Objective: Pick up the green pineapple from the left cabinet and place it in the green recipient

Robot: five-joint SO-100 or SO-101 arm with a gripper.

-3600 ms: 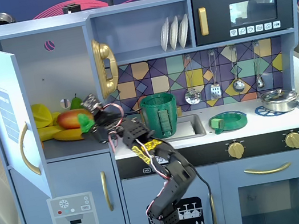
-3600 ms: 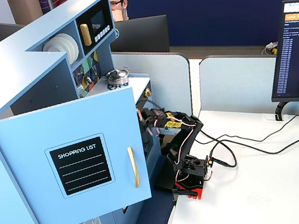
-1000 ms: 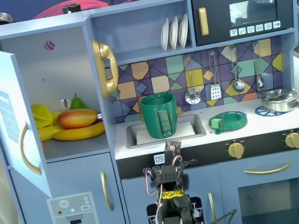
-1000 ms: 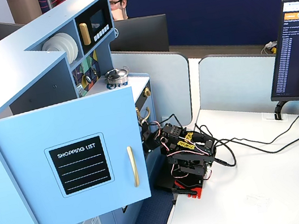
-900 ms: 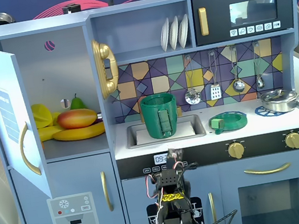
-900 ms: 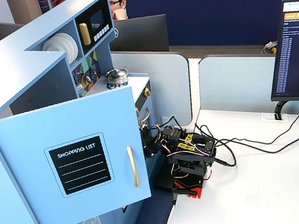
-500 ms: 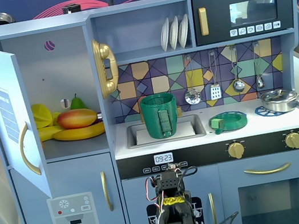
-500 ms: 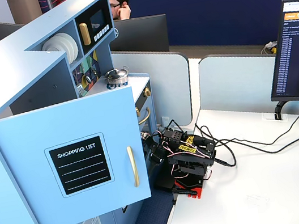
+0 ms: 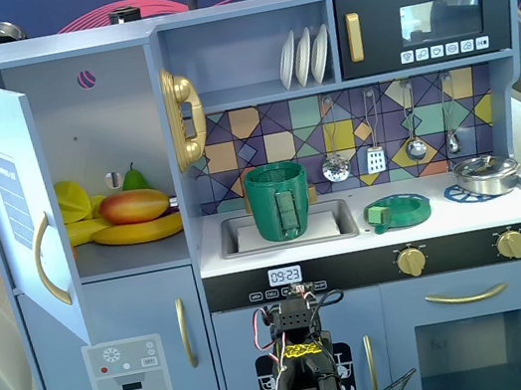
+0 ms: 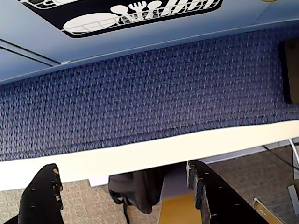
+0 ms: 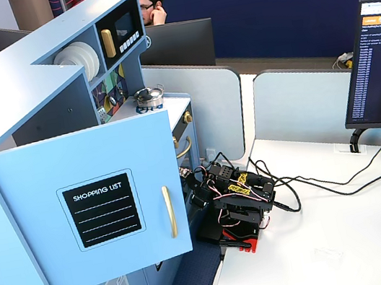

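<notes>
Green pot (image 9: 279, 201) upright in sink, pineapple not visible, prob. inside; my hand (image 10: 124, 189) released, empty, arm folded low; task looks done.

I see the left cabinet (image 9: 98, 133) pale blue-grey with a purple round mark (image 9: 86, 79) and gold handle (image 9: 43, 264). Green recipient (image 9: 279, 200) dark green. Mango (image 9: 134, 205) red-orange-yellow. Backsplash (image 9: 369, 125) multicolour geometric tiles. Microwave (image 9: 424, 22) black. Carpet (image 10: 140, 93) navy woven in the wrist view. Black gripper fingers (image 10: 210, 196).
</notes>
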